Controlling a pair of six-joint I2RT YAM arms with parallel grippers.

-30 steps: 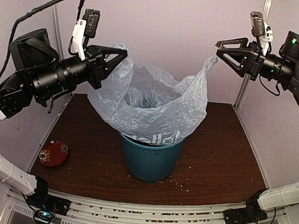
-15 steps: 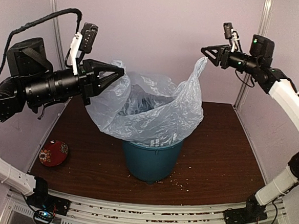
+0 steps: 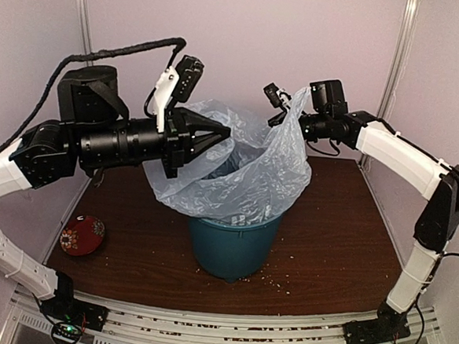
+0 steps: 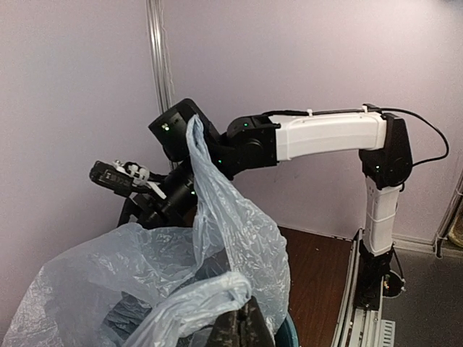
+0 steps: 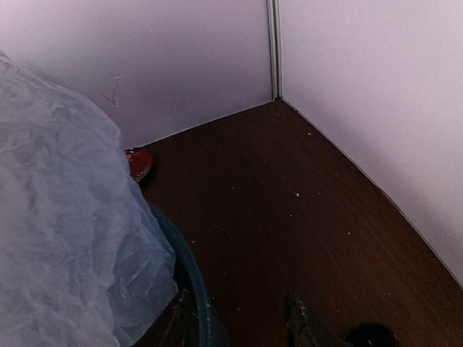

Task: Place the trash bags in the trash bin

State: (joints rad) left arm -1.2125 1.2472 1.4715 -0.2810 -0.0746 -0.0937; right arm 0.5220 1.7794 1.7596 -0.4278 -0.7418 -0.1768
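Observation:
The pale blue-grey trash bag (image 3: 237, 176) hangs open over the teal trash bin (image 3: 232, 247), its lower part inside the rim. My left gripper (image 3: 223, 132) is shut on the bag's left edge, seen pinched in the left wrist view (image 4: 242, 322). My right gripper (image 3: 278, 112) holds nothing; the bag's right corner stands up against the right arm. In the right wrist view its fingers (image 5: 298, 322) stand wide apart, so the right gripper (image 5: 235, 324) is open and the bag (image 5: 65, 217) is not on its fingers. The bin's rim (image 5: 192, 282) lies below.
A small red patterned dish (image 3: 82, 234) sits on the brown table at the left, also in the right wrist view (image 5: 139, 164). Crumbs lie on the table (image 3: 342, 251) around the bin. Pale walls and metal posts close in the back and sides.
Both arms have swung inward over the bin. My right gripper moved far left and down past the bag's corner, my left gripper moved right, and the bag's mouth has narrowed and bunched.

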